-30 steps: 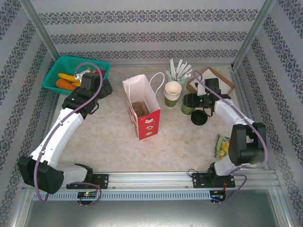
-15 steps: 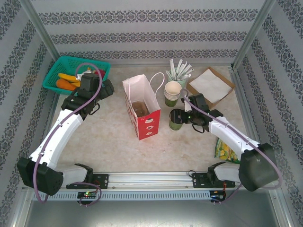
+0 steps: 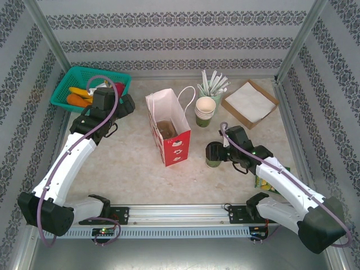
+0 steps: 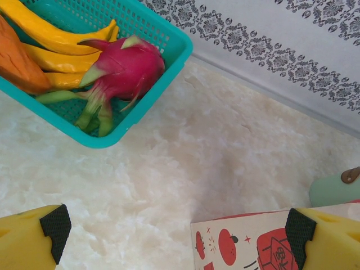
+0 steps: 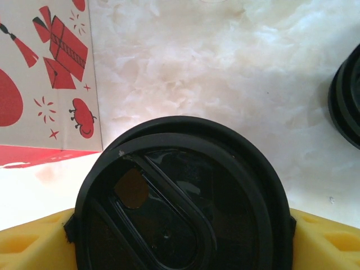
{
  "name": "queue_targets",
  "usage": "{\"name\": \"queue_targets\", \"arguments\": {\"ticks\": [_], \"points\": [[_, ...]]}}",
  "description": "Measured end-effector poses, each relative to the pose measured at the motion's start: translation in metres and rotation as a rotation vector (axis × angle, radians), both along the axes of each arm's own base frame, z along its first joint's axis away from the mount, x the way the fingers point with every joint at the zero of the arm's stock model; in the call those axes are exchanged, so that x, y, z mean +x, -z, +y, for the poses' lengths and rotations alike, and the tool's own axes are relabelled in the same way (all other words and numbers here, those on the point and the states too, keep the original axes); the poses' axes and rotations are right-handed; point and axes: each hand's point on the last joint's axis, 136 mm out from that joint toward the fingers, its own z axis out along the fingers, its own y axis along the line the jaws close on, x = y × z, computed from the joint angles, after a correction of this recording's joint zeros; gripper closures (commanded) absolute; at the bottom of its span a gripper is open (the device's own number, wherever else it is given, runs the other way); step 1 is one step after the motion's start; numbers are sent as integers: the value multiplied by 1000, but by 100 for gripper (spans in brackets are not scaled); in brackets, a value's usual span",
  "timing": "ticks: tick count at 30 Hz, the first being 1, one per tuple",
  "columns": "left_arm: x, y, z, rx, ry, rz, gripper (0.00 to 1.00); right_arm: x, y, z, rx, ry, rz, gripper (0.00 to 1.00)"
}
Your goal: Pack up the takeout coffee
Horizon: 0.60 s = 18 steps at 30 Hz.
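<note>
The takeout coffee [image 3: 212,161] is a small dark-green cup under a black lid [image 5: 180,208], standing right of the paper bag's near end. My right gripper [image 3: 216,152] is opening around it; in the right wrist view the yellow fingers [image 5: 34,242] are at both sides of the lid. The white paper bag [image 3: 169,132] with red prints stands open at mid-table, with something brown inside. My left gripper [image 3: 121,104] hangs open and empty between the basket and the bag. The bag's corner [image 4: 253,242] lies by its right finger.
A teal basket [image 3: 84,84] of fruit sits at the back left, holding a dragon fruit [image 4: 121,70]. A nested stack of green cups [image 3: 205,111], a cup of stirrers [image 3: 212,84] and a napkin box [image 3: 250,102] stand behind. Black lids [image 5: 347,95] and a green packet [image 3: 264,174] lie to the right.
My right arm has carried the lidded cup from beside the cup stack toward the near side, ending right of the bag. The left arm has barely moved.
</note>
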Motion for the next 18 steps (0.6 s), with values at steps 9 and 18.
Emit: {"name": "queue_targets", "arguments": {"ticks": [9,18], "points": [[0,0,-1,-5,2,0,0,-10,2,-6,-47,3,80,2],[1,3,-1,-6,-1,8,0,-10,-11,-7,-88,52,216,2]]}}
